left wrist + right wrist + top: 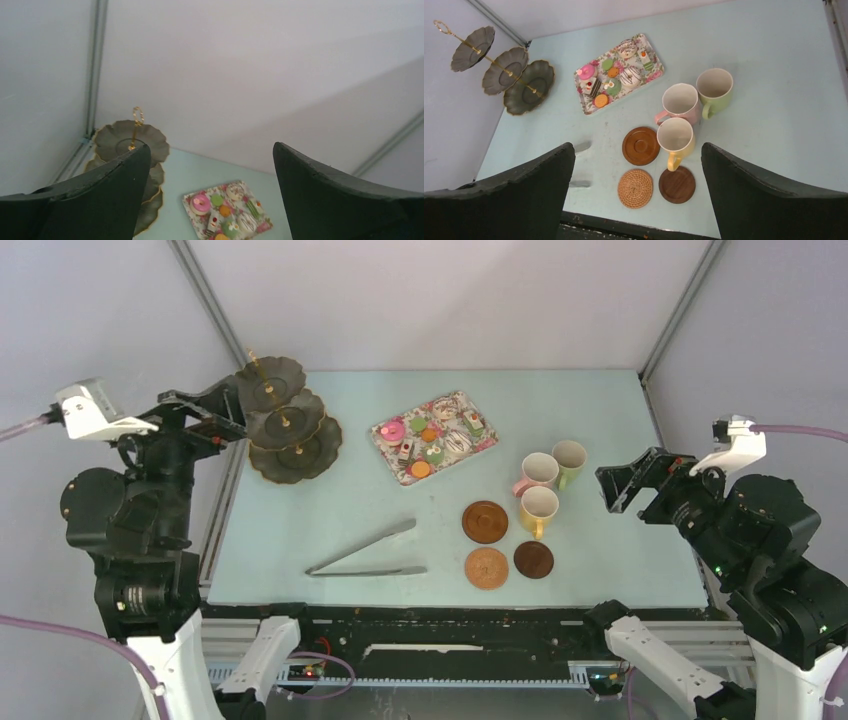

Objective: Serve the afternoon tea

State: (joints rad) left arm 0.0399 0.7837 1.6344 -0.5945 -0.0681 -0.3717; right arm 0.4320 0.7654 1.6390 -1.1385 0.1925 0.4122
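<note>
The toy cakes and macarons (430, 435) (614, 75) lie on a flowered tray at the table's back middle. The dark three-tier stand (287, 422) (125, 140) (506, 72) is at the back left. Pink (537, 470), green (570, 458) and yellow (539, 508) mugs cluster at the right, empty. In front of them lie three coasters: brown (485, 521), woven (487, 567) and dark (533, 559). My left gripper (232, 412) (210, 147) hangs open beside the stand, holding nothing. My right gripper (612, 487) (637, 146) is open and empty, raised right of the mugs.
Long metal tongs (368, 552) lie on the table left of the coasters. The flowered tray (487, 443) sits at an angle. Grey walls and metal posts (205, 300) close the table in at the back and sides.
</note>
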